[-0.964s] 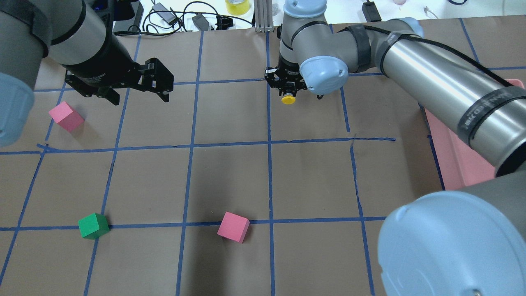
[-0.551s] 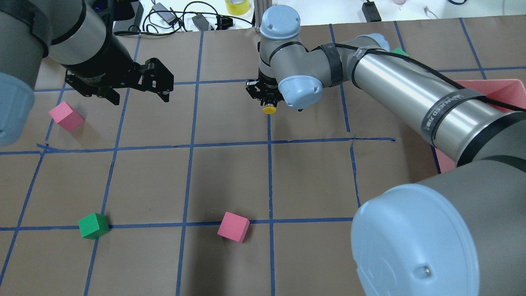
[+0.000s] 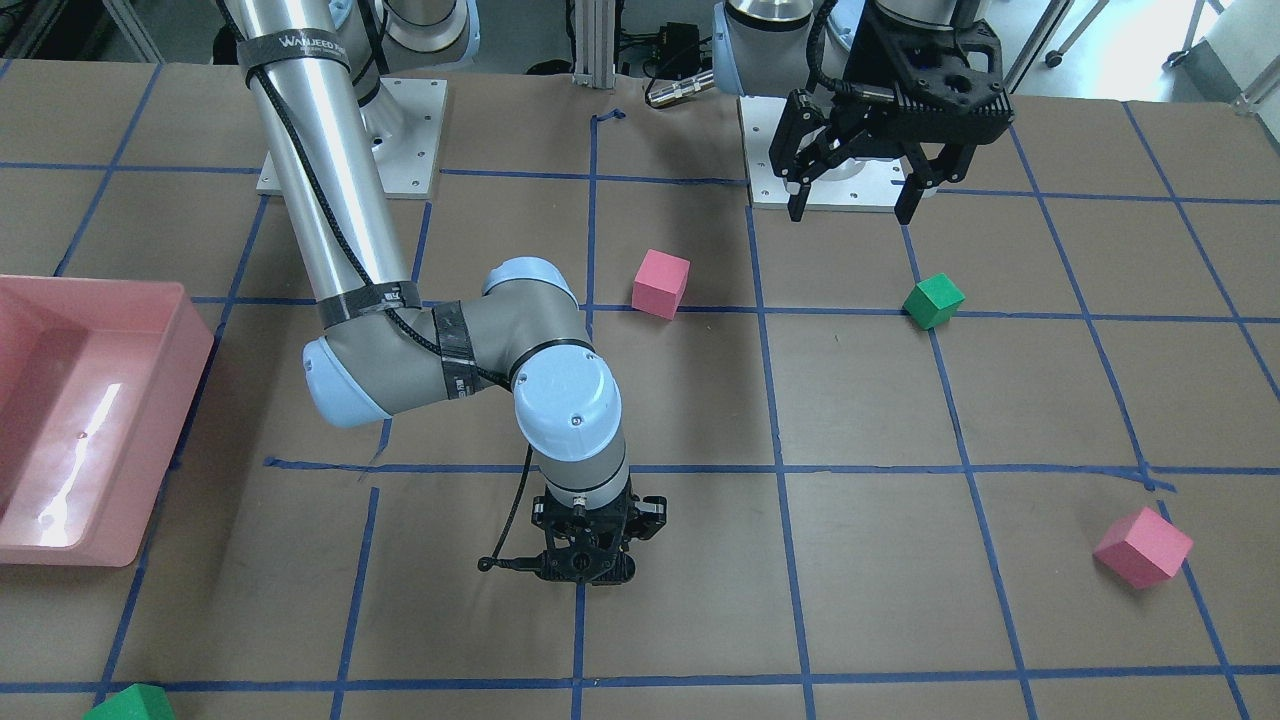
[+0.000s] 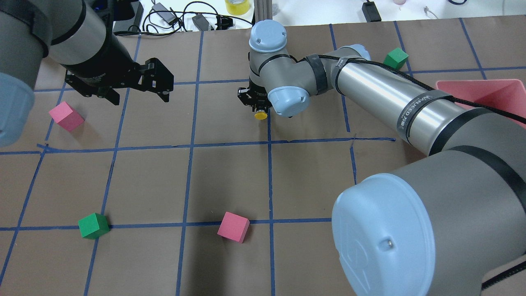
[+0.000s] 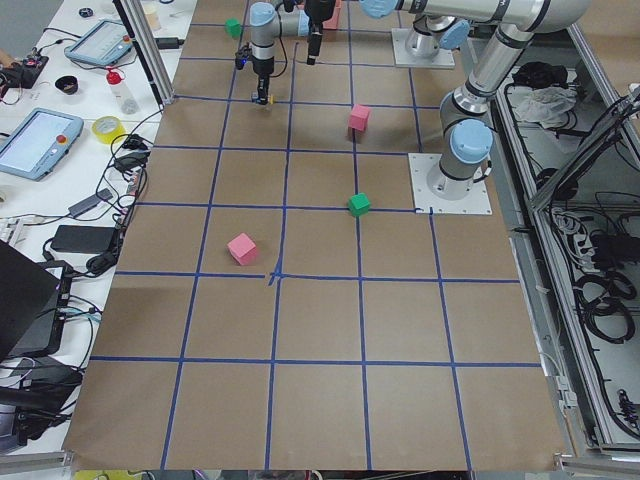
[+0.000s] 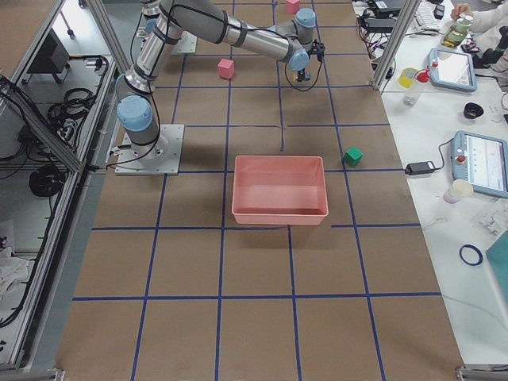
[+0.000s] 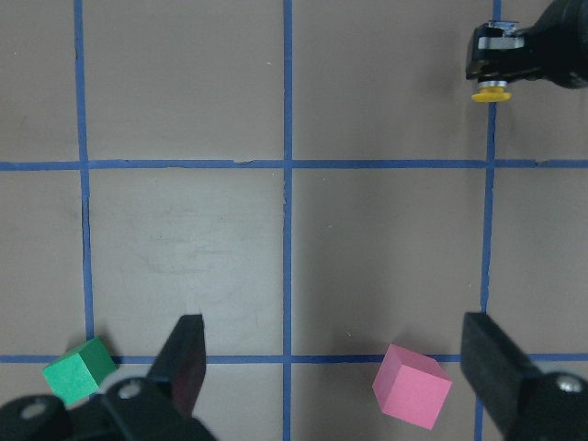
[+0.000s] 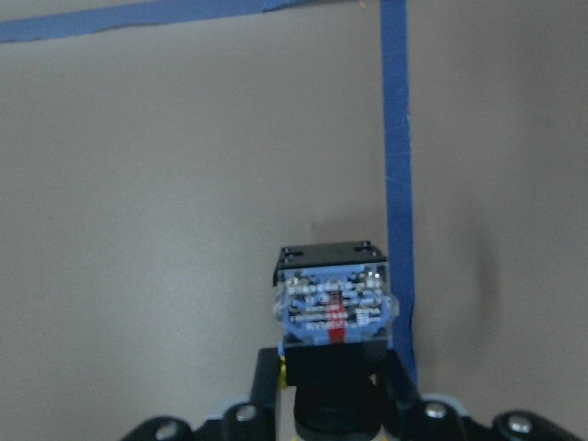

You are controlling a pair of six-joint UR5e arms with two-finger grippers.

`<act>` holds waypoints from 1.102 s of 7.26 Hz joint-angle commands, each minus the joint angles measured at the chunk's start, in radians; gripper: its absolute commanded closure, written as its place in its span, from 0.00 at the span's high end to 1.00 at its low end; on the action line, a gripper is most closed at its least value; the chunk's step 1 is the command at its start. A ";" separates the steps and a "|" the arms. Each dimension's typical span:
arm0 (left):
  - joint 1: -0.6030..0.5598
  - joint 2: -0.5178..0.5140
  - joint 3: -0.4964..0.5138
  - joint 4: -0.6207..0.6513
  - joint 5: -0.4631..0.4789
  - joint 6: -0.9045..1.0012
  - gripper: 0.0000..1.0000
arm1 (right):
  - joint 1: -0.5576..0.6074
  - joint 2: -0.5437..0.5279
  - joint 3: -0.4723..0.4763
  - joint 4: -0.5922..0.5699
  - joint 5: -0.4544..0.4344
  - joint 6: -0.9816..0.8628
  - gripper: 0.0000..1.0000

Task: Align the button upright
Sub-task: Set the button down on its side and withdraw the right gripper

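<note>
We judge the job roughly half done. The button (image 4: 259, 116) is in the grip but not yet upright: its yellow cap points sideways, low beside a blue tape line (image 4: 269, 133), and standing it cap-up remains. The right gripper (image 4: 257, 109) is clamped on the button's black body, jaws drawn close. The left gripper (image 3: 850, 208) hangs spread wide, holding nothing.

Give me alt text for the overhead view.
The right gripper holds the button at a blue tape line, yellow cap pointing toward the robot. The left gripper hangs open at left. Two pink cubes and two green cubes dot the brown table.
</note>
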 commanded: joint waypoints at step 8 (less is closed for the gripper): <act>0.000 0.000 0.000 0.000 0.000 0.001 1.00 | -0.048 -0.288 0.112 0.179 -0.024 -0.239 1.00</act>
